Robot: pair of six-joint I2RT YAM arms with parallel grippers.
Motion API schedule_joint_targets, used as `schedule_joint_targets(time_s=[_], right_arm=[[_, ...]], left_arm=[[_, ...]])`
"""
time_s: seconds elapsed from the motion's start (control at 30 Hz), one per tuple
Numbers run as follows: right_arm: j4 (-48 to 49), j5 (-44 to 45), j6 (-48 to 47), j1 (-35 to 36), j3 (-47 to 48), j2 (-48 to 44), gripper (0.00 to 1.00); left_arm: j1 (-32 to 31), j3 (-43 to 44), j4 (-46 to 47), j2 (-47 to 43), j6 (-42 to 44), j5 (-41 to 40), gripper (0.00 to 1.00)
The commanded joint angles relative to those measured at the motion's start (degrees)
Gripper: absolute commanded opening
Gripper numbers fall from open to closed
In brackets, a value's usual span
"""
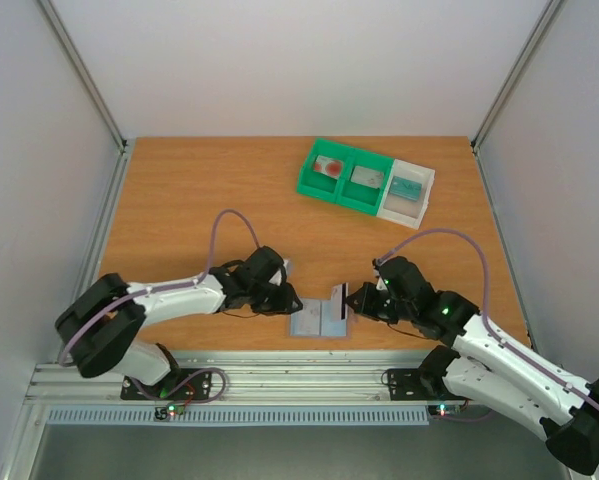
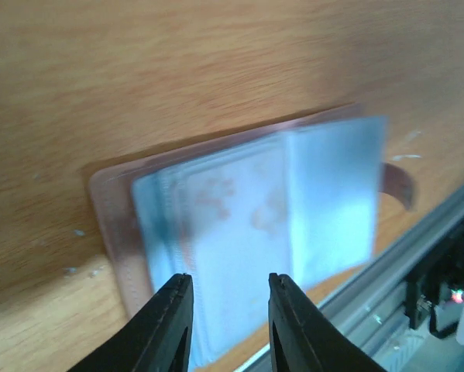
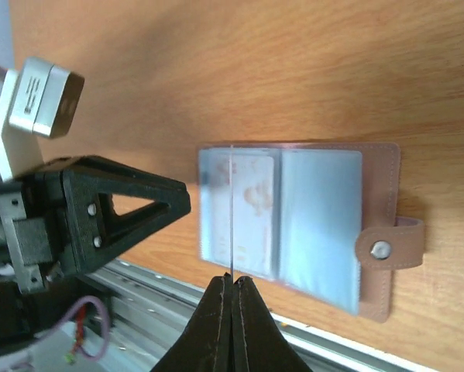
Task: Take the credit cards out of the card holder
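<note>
The card holder [image 1: 320, 321] lies open near the table's front edge, light blue-grey sleeves on a pinkish cover with a snap tab. It also shows in the left wrist view [image 2: 255, 225] and the right wrist view [image 3: 321, 217]. One sleeve holds a whitish card with reddish blotches [image 3: 255, 198]. My right gripper [image 3: 233, 277] is shut on a thin card [image 3: 232, 201], seen edge-on and held upright above the holder; from above the gripper [image 1: 349, 298] holds the card [image 1: 337, 297] just over the holder's far edge. My left gripper [image 2: 228, 285] is open and empty over the holder's left side [image 1: 291, 300].
A green and white compartment tray [image 1: 305, 187] stands at the back right, with a red-blotched card [image 1: 328, 167], a greyish card [image 1: 367, 177] and a teal card [image 1: 407, 187] in it. The metal rail [image 1: 279, 378] runs along the front edge, close to the holder.
</note>
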Motion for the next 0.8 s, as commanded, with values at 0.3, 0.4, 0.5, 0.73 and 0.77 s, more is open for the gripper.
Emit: schedule_joint_targets(time_s=[0.3, 0.4, 0.5, 0.73, 0.77], right_arm=[[-25.6, 6.0, 23.7, -0.3, 22.4, 7.0, 0.01], [-29.4, 5.5, 27.9, -0.3, 26.8, 10.7, 0.01], [-31.5, 4.8, 30.1, -0.2, 30.1, 13.2, 0.01], [-28.4, 3.6, 34.5, -0.3, 30.1, 14.4, 0.01], [-27.9, 3.5, 34.9, -0.3, 30.1, 14.4, 0.01]], left_arm=[[-2.6, -0.2, 5.6, -20.0, 20.1, -3.5, 0.38], [-5.8, -2.8, 10.6, -24.0, 27.3, -6.2, 0.40], [-8.6, -5.0, 16.6, -27.2, 34.9, -7.5, 0.44], [-10.0, -3.6, 16.8, -26.6, 43.7, -5.1, 0.53], [-10.0, -3.0, 16.6, -25.9, 43.8, -4.3, 0.53]])
